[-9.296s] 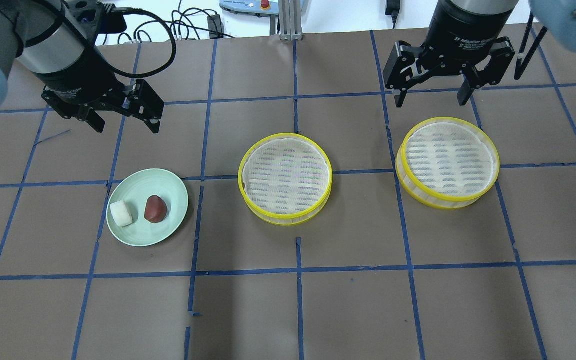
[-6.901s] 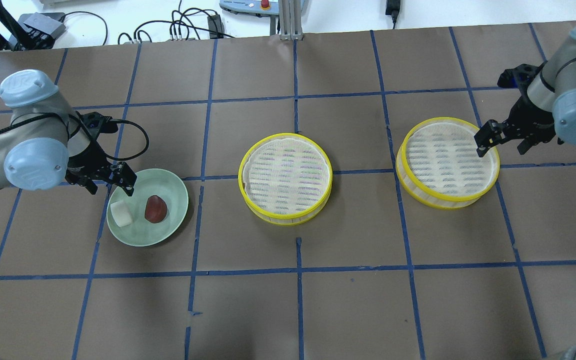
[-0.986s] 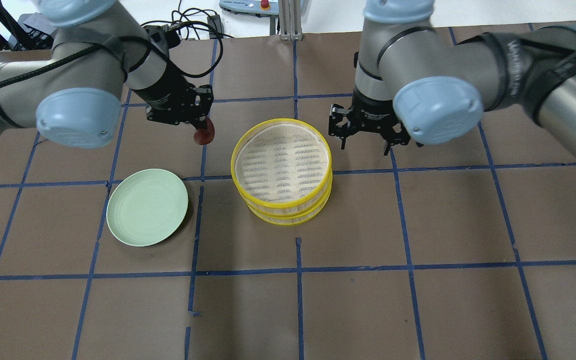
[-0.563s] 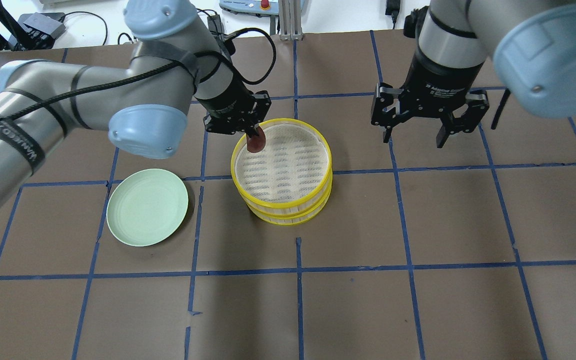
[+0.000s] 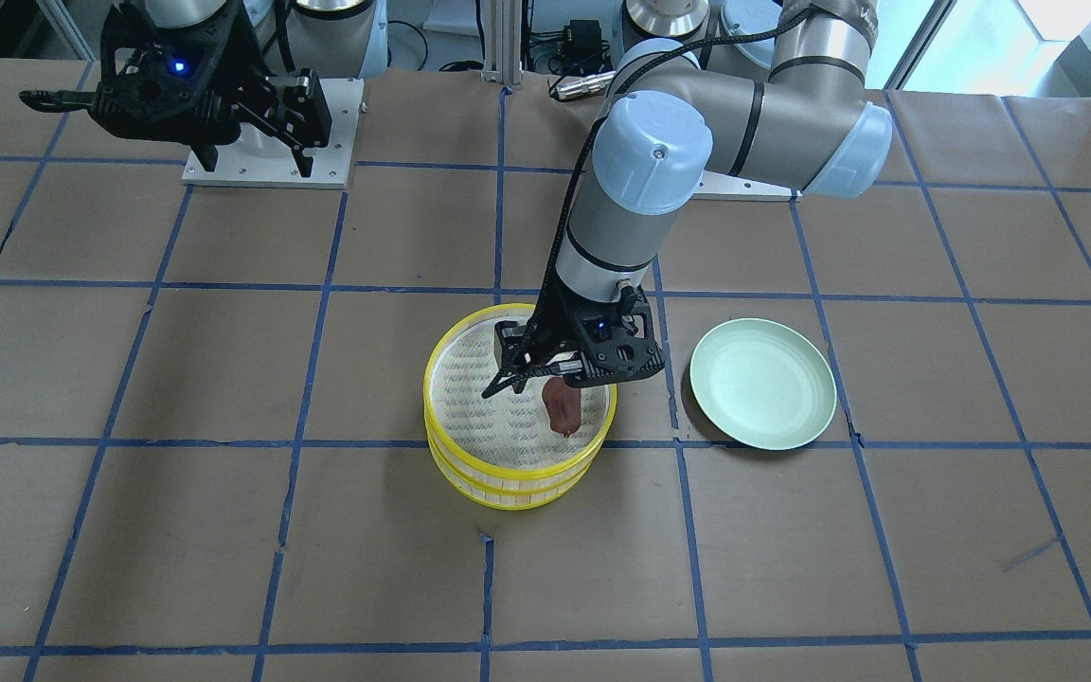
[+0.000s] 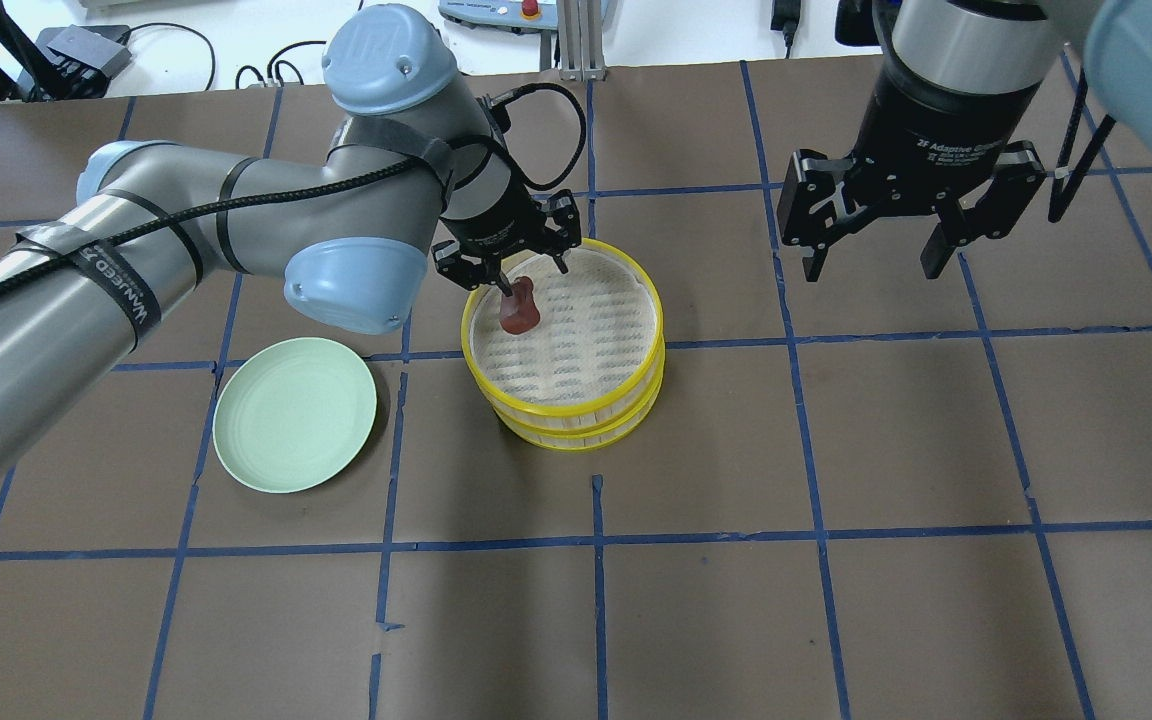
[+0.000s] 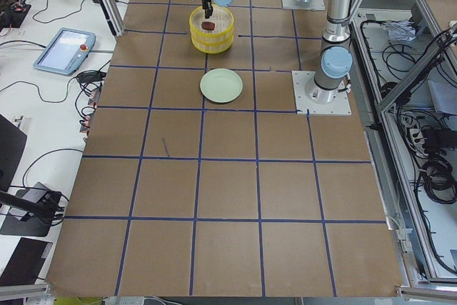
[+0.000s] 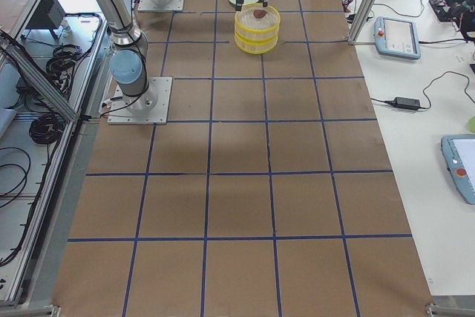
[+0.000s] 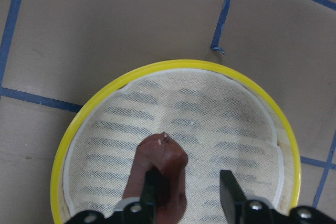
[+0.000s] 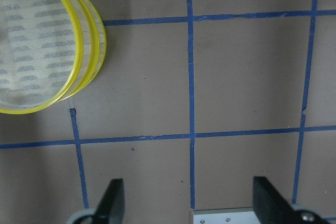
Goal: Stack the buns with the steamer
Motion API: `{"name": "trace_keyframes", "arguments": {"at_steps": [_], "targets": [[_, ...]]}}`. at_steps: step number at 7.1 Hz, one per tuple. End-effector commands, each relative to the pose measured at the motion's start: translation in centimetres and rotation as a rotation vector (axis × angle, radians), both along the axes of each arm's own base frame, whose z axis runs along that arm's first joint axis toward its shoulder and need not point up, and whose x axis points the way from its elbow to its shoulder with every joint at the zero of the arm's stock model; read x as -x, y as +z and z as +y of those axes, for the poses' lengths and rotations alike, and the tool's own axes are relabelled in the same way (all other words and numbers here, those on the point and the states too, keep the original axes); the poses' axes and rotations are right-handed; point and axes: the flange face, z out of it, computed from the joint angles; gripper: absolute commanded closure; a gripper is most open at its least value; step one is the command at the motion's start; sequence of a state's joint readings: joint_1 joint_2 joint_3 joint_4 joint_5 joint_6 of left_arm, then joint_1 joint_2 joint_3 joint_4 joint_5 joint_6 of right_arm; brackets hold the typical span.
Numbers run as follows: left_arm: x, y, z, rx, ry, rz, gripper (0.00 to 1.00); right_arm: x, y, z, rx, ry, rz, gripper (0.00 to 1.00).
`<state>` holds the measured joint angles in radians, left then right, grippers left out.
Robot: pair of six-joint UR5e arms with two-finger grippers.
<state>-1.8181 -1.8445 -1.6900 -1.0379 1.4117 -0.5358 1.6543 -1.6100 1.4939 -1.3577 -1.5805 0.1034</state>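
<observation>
Two yellow steamers (image 6: 576, 438) with mesh floors stand stacked at the table's middle, also in the front view (image 5: 508, 493). The dark reddish-brown bun (image 6: 519, 314) is over the left part of the top steamer's mesh. My left gripper (image 6: 534, 278) is right above it with the jaws apart. In the left wrist view the bun (image 9: 160, 163) lies against one finger (image 9: 155, 187) and the other finger stands clear of it. I cannot tell whether the bun rests on the mesh. The white bun is hidden. My right gripper (image 6: 876, 255) is open and empty, raised to the steamers' right.
The pale green plate (image 6: 294, 415) lies bare left of the steamers, but right of them in the front view (image 5: 761, 396). Brown paper with blue tape lines covers the table. Cables and a control box lie beyond the far edge.
My left gripper carried the reddish-brown bun rightwards over the top steamer, came down and opened. My right gripper rose and drew back to the right. Earlier, both buns left the plate and the steamers were stacked.
</observation>
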Motion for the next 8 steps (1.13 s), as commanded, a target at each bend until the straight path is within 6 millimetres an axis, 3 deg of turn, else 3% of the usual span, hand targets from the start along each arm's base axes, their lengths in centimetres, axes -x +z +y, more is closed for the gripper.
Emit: {"name": "trace_keyframes", "arguments": {"at_steps": [1, 2, 3, 4, 5, 6, 8], "targets": [[0.0, -0.2, 0.0, -0.002, -0.003, -0.002, 0.31, 0.1, 0.1, 0.0, 0.003, 0.016, -0.006, 0.09], [-0.5, 1.4, -0.4, 0.048, -0.052, -0.038, 0.31, -0.1, 0.2, 0.0, 0.009, 0.048, -0.006, 0.00], [-3.2, 2.8, -1.1, 0.105, -0.175, -0.113, 0.30, -0.1, 0.3, -0.3, 0.042, 0.068, 0.000, 0.00], [-9.0, 4.1, -2.7, 0.115, -0.175, -0.129, 0.25, -0.1, 0.2, -0.3, 0.041, 0.068, 0.000, 0.00], [-13.4, 6.7, -2.2, 0.094, -0.243, -0.145, 0.20, -0.1, 0.2, -0.3, 0.041, 0.069, -0.001, 0.00], [-16.6, 10.0, -0.7, 0.053, -0.258, -0.149, 0.00, -0.1, 0.3, -0.6, 0.056, 0.066, -0.007, 0.00], [-17.4, 15.3, 3.4, -0.030, -0.247, -0.143, 0.00, -0.3, 0.7, -1.4, 0.124, 0.066, -0.004, 0.00]]}}
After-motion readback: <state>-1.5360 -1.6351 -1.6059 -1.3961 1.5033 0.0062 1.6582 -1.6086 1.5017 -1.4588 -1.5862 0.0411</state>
